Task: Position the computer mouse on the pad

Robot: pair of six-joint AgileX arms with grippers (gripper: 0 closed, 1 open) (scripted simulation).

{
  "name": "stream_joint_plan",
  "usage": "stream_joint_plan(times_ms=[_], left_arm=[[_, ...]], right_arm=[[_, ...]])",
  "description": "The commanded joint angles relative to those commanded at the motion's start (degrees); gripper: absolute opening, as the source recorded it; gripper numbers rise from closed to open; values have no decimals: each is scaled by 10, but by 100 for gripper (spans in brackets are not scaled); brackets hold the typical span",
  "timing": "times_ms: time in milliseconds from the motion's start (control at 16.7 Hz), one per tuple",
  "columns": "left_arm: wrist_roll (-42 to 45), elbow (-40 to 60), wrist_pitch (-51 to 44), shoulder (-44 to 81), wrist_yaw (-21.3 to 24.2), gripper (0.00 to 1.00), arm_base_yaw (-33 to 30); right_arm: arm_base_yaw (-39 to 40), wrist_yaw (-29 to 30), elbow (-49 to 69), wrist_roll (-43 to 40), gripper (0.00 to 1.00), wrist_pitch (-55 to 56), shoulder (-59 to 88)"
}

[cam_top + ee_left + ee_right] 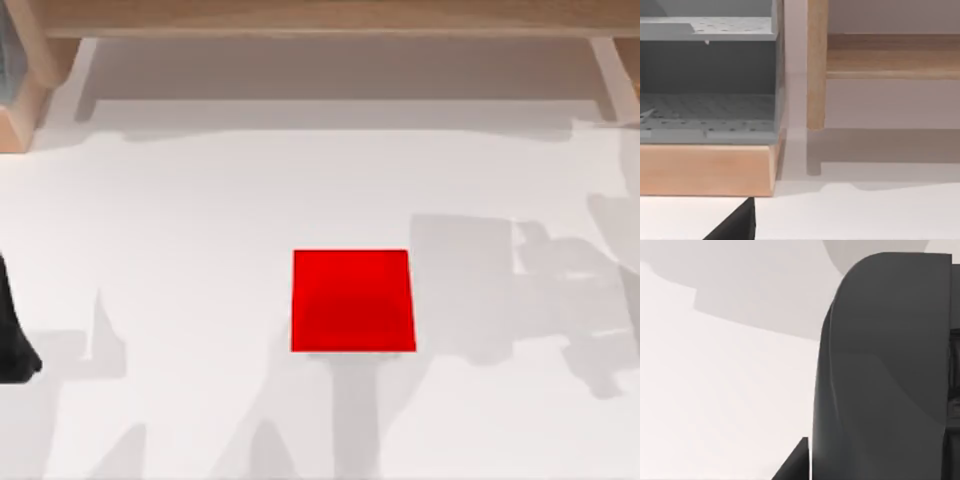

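Fingers (794, 466) of the right gripper (862, 467): one black tip lies against the side of the mouse (885, 365), so I judge it is being gripped. The mouse hangs close under that wrist, over white tabletop and not yet on the pad (352, 300), which lies flat mid-table. The smooth, rounded shell looks light, rigid and slippery, best pinched across its long flanks near the middle. The left gripper (737, 225) is parked at the table's left edge, and I cannot tell its state.
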Motion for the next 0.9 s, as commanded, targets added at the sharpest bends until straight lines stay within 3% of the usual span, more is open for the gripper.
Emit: stream_joint_plan(times_ms=[300,900], left_arm=[[0,0,0,0,0,100,0],[0,0,0,0,0,100,0]], right_arm=[[139,-3,85,290,0,-28,73],[380,-28,236,1052,0,-80,210]])
